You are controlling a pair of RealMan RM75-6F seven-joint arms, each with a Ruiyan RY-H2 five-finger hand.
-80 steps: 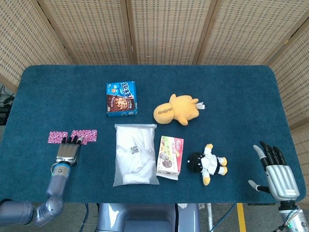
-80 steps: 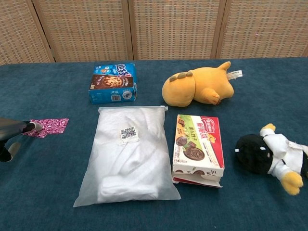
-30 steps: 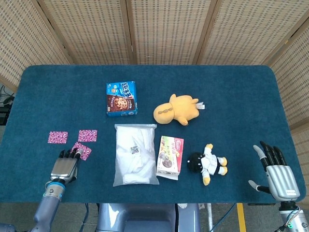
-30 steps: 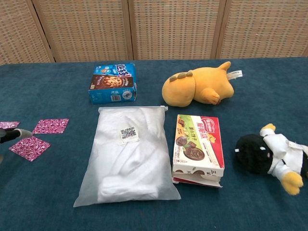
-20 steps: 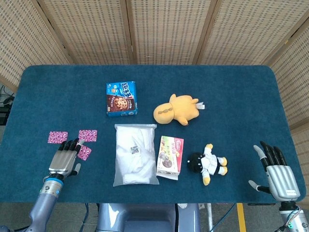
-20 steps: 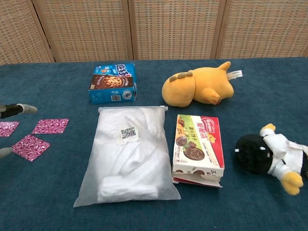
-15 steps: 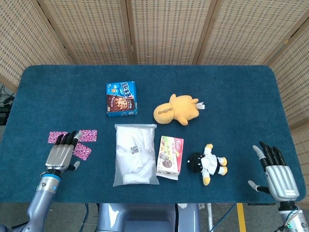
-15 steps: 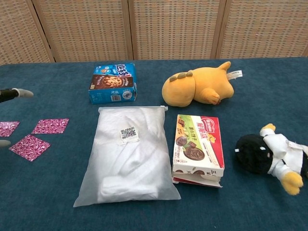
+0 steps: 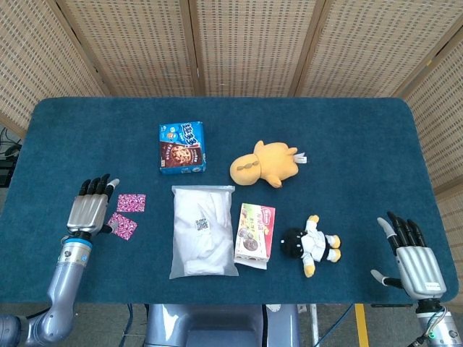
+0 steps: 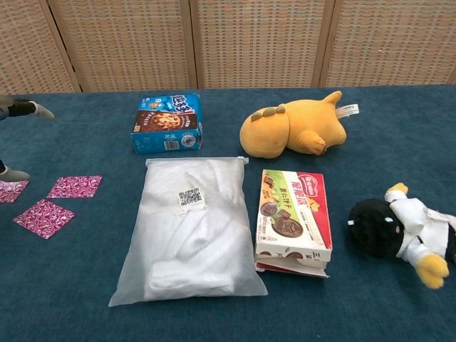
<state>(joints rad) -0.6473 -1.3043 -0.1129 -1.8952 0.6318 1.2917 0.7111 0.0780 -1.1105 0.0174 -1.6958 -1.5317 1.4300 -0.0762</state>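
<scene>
- Head view: the left hand hovers flat over the blue tabletop near its left edge, fingers stretched and slightly apart, holding nothing.
- Just right of that hand lie two magenta patterned squares: one further back, one nearer the front, set cornerwise. A third cannot be made out here; the hand may cover it.
- The right hand hangs at the front right corner, fingers spread, empty, well apart from the black-and-white plush doll.
- Mid-table: a white plastic pouch, a chocolate box beside it, a blue cookie box and a yellow plush animal behind.
- Chest view: two whole magenta squares show at the left edge, and a cut-off one. Only fingertips of the left hand poke in above them, touching none.
</scene>
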